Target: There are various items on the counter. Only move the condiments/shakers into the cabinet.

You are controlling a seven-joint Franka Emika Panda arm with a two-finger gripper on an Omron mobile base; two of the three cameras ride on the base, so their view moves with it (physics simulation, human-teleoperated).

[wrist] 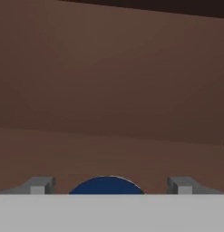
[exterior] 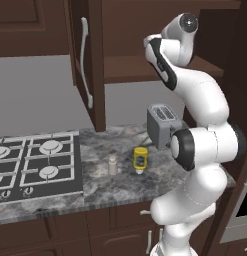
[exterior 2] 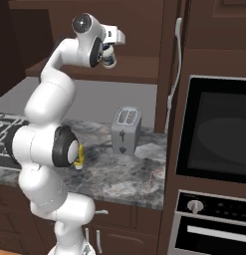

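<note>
The white jar with a dark blue lid (exterior 2: 108, 59) stands on the cabinet shelf (exterior 2: 137, 69), right under my gripper (exterior 2: 110, 50). In the hand view the blue lid (wrist: 106, 185) sits between the two fingertips (wrist: 41, 186) with a gap on each side, so my gripper (wrist: 111, 186) is open around it. The slim yellow squeeze bottle (exterior: 140, 158) and the small pale grey shaker (exterior: 113, 165) stand side by side on the granite counter (exterior: 115, 192). The arm hides most of the yellow bottle (exterior 2: 79, 155) in the right base view.
The grey toaster (exterior: 160, 125) sits at the counter's back, below the shelf. The cabinet door (exterior: 92, 65) hangs open to the left of the shelf. A black stovetop (exterior: 35, 165) lies left of the counter, and a built-in oven (exterior 2: 216, 134) stands to the right.
</note>
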